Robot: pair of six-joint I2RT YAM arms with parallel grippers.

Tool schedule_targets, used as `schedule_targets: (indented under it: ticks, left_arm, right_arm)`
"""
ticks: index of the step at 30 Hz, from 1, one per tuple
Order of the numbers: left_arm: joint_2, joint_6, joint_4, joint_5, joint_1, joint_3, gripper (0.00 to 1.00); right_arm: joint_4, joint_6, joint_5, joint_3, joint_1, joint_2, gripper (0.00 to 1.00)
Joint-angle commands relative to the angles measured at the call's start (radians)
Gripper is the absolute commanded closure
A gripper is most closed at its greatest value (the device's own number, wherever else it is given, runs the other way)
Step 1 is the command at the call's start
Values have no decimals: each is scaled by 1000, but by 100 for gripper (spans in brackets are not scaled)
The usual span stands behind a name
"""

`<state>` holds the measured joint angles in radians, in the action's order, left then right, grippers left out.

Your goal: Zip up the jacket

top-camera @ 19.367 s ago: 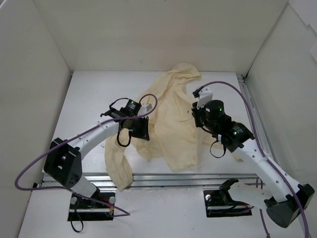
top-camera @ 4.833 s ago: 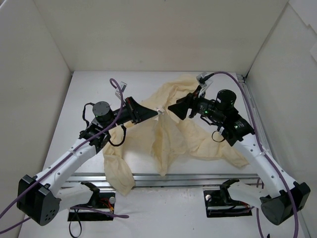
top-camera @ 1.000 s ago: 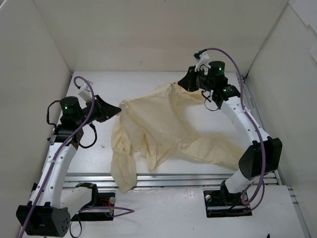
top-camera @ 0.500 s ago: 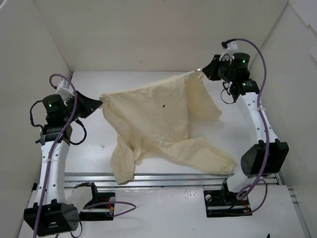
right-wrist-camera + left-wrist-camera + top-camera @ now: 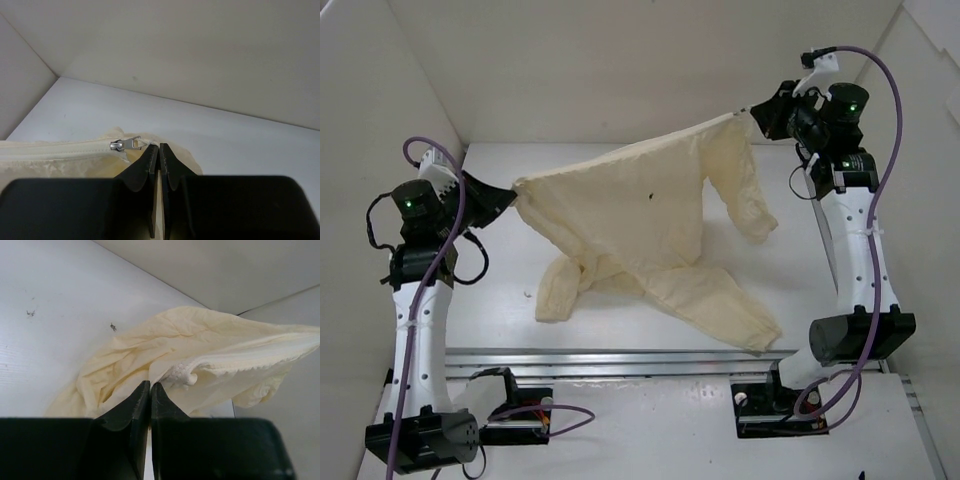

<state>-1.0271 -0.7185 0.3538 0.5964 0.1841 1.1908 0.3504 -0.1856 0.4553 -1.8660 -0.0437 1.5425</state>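
Note:
The pale cream-yellow jacket (image 5: 640, 215) hangs stretched between my two grippers above the table. Its sleeves droop to the table at the front left and front right. My left gripper (image 5: 508, 196) is shut on the jacket's white ribbed hem end (image 5: 182, 374) at the left. My right gripper (image 5: 752, 112) is raised at the back right and is shut on the cord of the silver zipper pull (image 5: 125, 143). The closed zipper line (image 5: 55, 148) runs left from the pull.
White walls enclose the table on the left, back and right. A metal rail (image 5: 650, 360) runs along the table's near edge, with the arm bases (image 5: 510, 415) below it. One sleeve (image 5: 565, 285) lies near the rail.
Both arms have moved apart and upward. The right gripper has gone up and to the right, the left gripper further left, pulling the jacket tauter and lifting more of it off the table.

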Motion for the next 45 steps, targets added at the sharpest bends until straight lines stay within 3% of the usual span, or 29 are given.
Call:
schedule_targets:
  ticks: [1,4,5,6,7,8,9,16,17,18,19,23,26,35,45]
  left_arm:
    - [4,59,-3,-73,-52,26,97]
    - [42,70,-6,-107,-136,-55,68]
    - [79,74,-3,-127,-174,-100,52]
    - [102,80,-1,-154,-190,-121,46]
    - [116,94,14,-206,-201,-140,25]
    - [136,103,31,-228,-210,-154,9]
    - [166,116,49,-251,-210,-169,2]
    - [327,221,261,-530,-241,-165,0]
    - [344,249,281,-573,-241,-158,0]
    - [375,255,298,-680,-250,-158,0]
    - [386,261,332,-725,-250,-158,0]
    - [423,309,353,-888,-284,-174,0]
    - [453,315,341,-932,-307,-212,0]
    - [653,355,208,-971,-344,-378,0]
    - [634,347,215,-1004,-344,-379,0]
  right_arm:
    - [-67,29,-6,43,-39,-117,100]
    - [-71,40,-42,224,-18,-226,80]
    - [-71,43,-73,308,-7,-278,67]
    - [-71,43,-85,345,-2,-298,61]
    - [-70,40,-111,376,2,-326,55]
    - [-70,34,-127,448,2,-353,54]
    - [-70,26,-139,488,4,-414,54]
    - [-39,-22,-269,800,28,-725,33]
    - [-28,-20,-286,838,47,-757,22]
    - [-9,-11,-305,855,57,-810,18]
    - [-5,0,-332,870,98,-841,3]
    - [13,15,-437,971,126,-978,2]
    - [35,20,-497,1001,145,-996,2]
    - [33,-2,-595,1038,151,-1016,2]
    - [32,-2,-575,1039,156,-1013,2]
